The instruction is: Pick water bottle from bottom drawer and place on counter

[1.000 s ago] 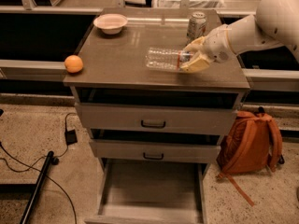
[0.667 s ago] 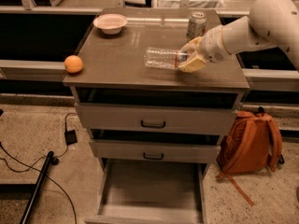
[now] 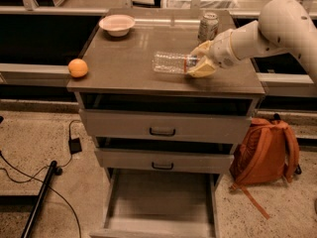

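Observation:
The water bottle (image 3: 170,63) is clear and ribbed, and lies on its side at or just above the counter (image 3: 124,53), right of centre. My gripper (image 3: 198,62) comes in from the right and is opening at the bottle's neck end. The bottom drawer (image 3: 161,200) is pulled open below and looks empty inside.
A green-and-white can (image 3: 208,27) stands just behind the gripper. A white bowl (image 3: 117,24) sits at the back left and an orange (image 3: 78,67) at the left edge. The two upper drawers (image 3: 162,128) are partly open. An orange backpack (image 3: 265,150) leans at the right; cables (image 3: 29,177) lie on the floor at the left.
My gripper has carried the bottle slightly left and a little lower over the counter. Nothing else has moved.

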`<state>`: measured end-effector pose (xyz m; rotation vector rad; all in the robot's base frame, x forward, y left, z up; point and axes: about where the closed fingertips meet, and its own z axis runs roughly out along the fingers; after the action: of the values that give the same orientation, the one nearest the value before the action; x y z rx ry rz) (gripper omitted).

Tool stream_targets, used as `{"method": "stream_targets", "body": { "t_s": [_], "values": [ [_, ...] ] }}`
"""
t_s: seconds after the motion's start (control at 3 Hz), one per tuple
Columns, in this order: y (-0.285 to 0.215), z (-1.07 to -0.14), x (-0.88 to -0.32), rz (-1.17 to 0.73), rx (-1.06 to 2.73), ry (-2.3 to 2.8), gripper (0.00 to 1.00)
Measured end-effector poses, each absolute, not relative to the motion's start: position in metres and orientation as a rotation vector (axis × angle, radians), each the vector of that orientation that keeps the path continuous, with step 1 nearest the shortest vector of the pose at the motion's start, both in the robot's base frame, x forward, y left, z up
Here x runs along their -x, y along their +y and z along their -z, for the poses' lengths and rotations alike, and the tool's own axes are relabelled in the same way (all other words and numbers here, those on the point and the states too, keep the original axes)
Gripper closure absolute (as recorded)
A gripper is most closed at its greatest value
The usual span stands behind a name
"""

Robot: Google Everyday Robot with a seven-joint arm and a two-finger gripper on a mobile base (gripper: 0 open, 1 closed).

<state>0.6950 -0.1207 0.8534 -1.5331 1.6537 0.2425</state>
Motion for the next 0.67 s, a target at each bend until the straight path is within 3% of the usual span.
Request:
{"method": "stream_targets", "body": {
  "t_s": [0.67],
  "values": [
    [-0.1206, -0.8534, -0.695, -0.243, 1.533, 1.654, 0.05]
  ]
}}
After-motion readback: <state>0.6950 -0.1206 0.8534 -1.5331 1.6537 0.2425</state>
